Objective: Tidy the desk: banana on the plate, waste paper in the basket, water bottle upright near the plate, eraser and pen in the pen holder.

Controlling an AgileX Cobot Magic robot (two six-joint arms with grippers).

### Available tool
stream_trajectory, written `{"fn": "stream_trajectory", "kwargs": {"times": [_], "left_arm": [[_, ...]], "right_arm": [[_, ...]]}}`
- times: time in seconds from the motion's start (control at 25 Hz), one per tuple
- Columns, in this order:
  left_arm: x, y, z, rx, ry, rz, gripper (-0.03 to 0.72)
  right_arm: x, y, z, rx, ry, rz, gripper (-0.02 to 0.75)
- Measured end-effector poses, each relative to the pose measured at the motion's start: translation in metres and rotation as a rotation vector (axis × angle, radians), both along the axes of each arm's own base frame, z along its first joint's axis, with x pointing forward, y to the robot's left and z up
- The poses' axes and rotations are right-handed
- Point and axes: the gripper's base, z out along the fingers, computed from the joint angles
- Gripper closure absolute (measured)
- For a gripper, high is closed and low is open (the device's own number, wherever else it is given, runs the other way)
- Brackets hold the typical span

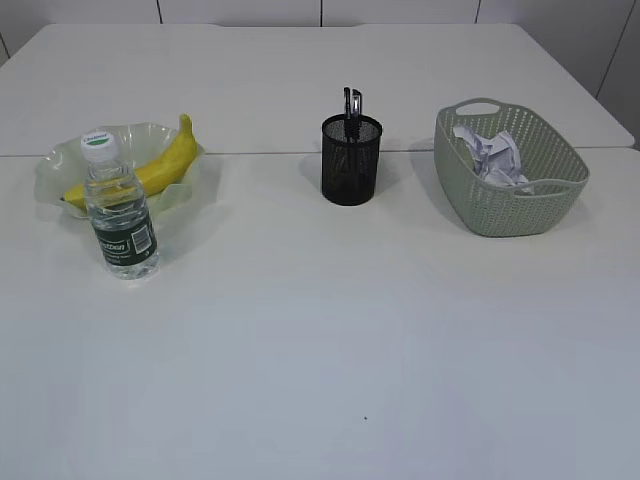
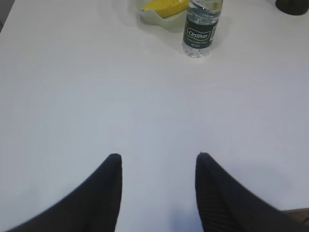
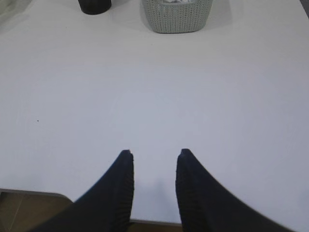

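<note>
Standing Clear of a Desk That Looks Tidied

Hovering high over bare tabletop, the left gripper (image 2: 158, 162) has its jaws spread with nothing between them, and the right gripper (image 3: 154, 157) is parted more narrowly, also empty. Both sit well back from the objects, which suggests neither has anything left to carry.

The banana (image 1: 150, 170) lies in the plate (image 1: 50, 172), curved along its bowl so it cannot roll off. The water bottle (image 1: 121, 213) stands upright just in front of the plate, cap up, close enough to count as near it. The waste paper (image 1: 490, 155) is crumpled inside the basket (image 1: 520, 215), below the rim. The pen (image 1: 352, 104) pokes up out of the pen holder (image 1: 351, 165); the eraser cannot be seen through the mesh, so it is presumably inside.
</note>
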Motion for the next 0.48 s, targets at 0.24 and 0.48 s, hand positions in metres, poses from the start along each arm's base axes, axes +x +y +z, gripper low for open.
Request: {"fn": "stream_trajectory", "kwargs": {"times": [0.24,0.48], "left_arm": [[0.0060,-0.0014,-0.0011,-0.006,-0.045,-0.007,0.306],[0.0073,-0.0018,-0.0020,-0.008,-0.051,-0.009,0.232]], "right_arm": [[0.0045,0.0011,-0.0046,-0.001,-0.009,0.003,0.498],[0.0054,0.0013,-0.0043,0.001,-0.019,0.003,0.498]]}}
